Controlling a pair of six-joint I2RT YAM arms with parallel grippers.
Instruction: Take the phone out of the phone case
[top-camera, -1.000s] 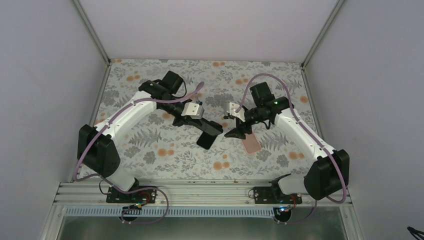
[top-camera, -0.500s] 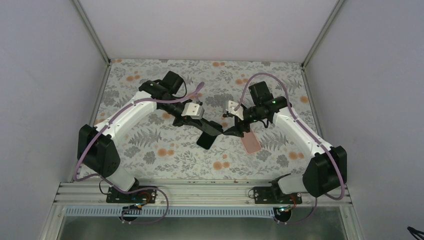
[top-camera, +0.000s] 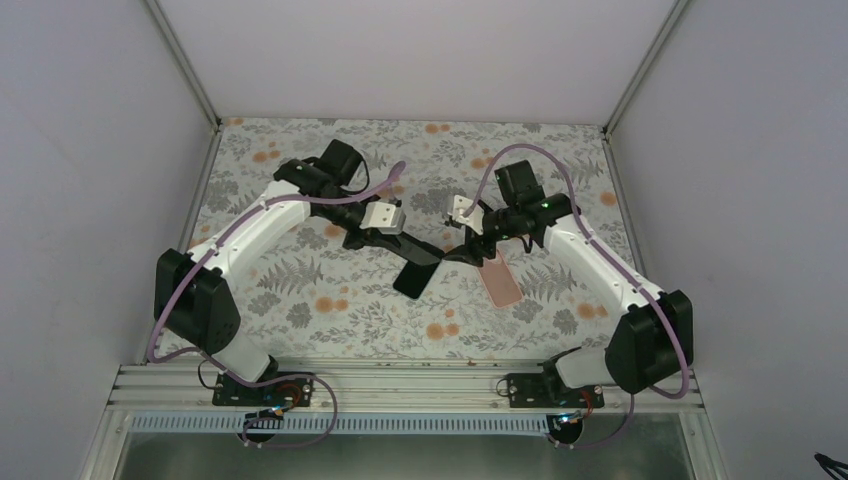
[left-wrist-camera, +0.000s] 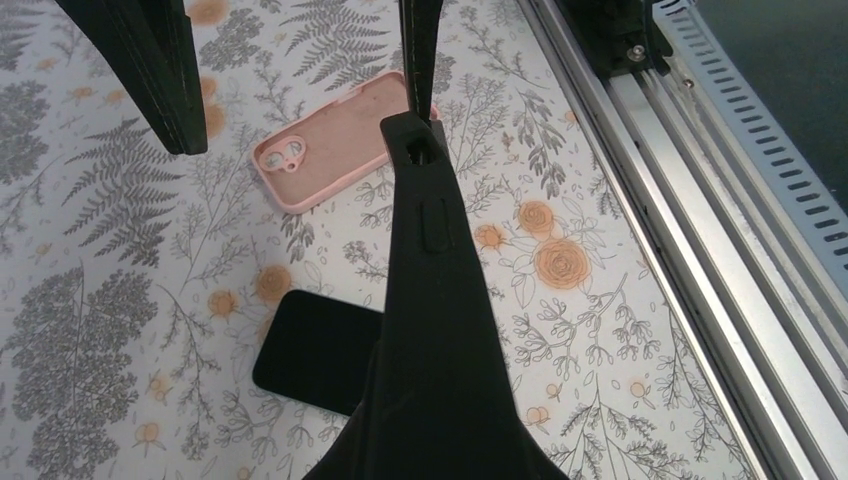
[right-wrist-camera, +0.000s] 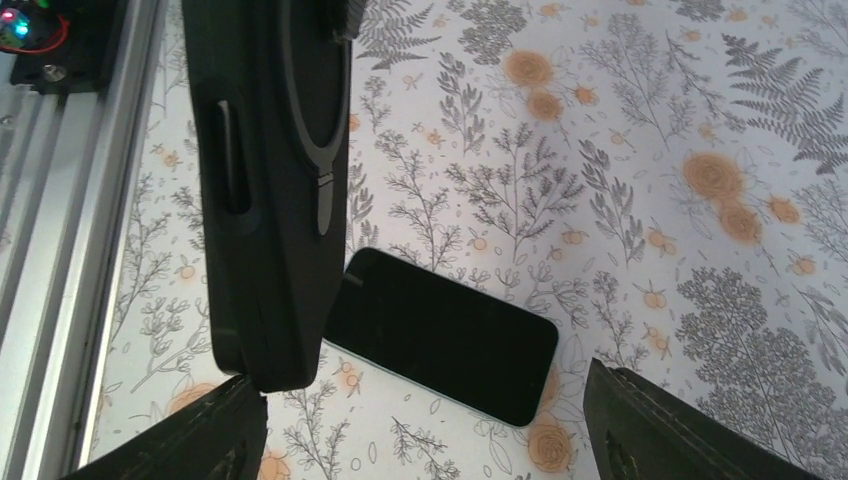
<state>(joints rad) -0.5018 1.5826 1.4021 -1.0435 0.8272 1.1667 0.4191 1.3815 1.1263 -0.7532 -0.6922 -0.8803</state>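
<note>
Phone (right-wrist-camera: 440, 335) lies flat on the table (right-wrist-camera: 620, 110) under the wide-spread right gripper (right-wrist-camera: 422, 378), pink case (left-wrist-camera: 335, 140) nearby; left gripper (left-wrist-camera: 417, 135), closed on a black phone case, hangs over the phone.

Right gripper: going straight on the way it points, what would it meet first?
Probably the black case held by the left gripper, close to the right gripper's open fingertips, depth unclear.

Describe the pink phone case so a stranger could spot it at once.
Start at the floral-patterned table, just right of its middle. A pink rectangular phone case lies flat there, empty, camera cutout at one corner. Its left neighbour is a flat black phone; only the case is pink.
</note>
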